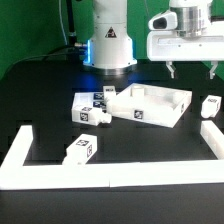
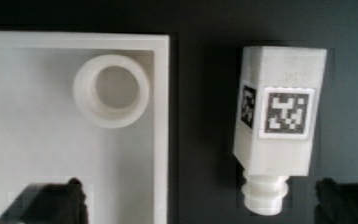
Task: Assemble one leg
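My gripper (image 1: 191,70) hangs open and empty above the right end of the table, over the gap between the square panel (image 1: 150,103) and a leg (image 1: 210,107). In the wrist view that leg (image 2: 279,110) lies flat on the black table, a tag on its upper face and its threaded peg pointing toward the gripper (image 2: 197,205). The dark fingertips (image 2: 51,205) stand wide apart, one over the panel (image 2: 43,120) and one beyond the leg. The panel's round socket (image 2: 114,90) shows near its rim.
Two more legs (image 1: 90,106) lie at the panel's left in the exterior view, and another (image 1: 82,150) lies near the front. A white U-shaped fence (image 1: 60,178) borders the front and both sides. The robot base (image 1: 108,40) stands at the back.
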You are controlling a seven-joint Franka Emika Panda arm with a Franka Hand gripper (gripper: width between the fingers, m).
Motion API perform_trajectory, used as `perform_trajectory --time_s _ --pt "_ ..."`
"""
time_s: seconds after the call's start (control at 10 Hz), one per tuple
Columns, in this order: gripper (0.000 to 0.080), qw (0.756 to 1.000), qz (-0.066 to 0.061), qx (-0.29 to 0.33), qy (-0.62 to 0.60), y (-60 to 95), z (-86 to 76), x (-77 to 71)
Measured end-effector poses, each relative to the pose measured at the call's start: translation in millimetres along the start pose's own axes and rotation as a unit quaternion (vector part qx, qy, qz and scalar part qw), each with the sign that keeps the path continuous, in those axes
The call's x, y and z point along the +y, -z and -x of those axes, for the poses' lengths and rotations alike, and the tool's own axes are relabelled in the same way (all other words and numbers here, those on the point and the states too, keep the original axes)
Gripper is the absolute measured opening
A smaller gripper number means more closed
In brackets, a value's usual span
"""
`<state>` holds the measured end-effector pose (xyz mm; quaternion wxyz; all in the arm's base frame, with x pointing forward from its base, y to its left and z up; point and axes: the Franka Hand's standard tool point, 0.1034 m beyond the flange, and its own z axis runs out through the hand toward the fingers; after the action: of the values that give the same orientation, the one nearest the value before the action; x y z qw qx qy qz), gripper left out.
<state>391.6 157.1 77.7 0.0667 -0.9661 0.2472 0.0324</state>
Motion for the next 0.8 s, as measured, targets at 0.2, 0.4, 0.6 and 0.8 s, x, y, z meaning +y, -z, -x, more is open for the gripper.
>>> perform_trajectory --time_s 0.2,0.4,0.6,0.8 --pt "0.0649 0.998 0.009 -0.006 0.061 -1.6 2.8 24.1" --pt "0.0649 0.993 0.013 -0.006 0.12 10.0 3.9 63.7" --pt "0.0649 0.987 0.005 0.004 0.161 20.7 -17.7 99.7" --pt "0.0649 0.989 0.005 0.004 0.147 19.5 -16.7 91.6"
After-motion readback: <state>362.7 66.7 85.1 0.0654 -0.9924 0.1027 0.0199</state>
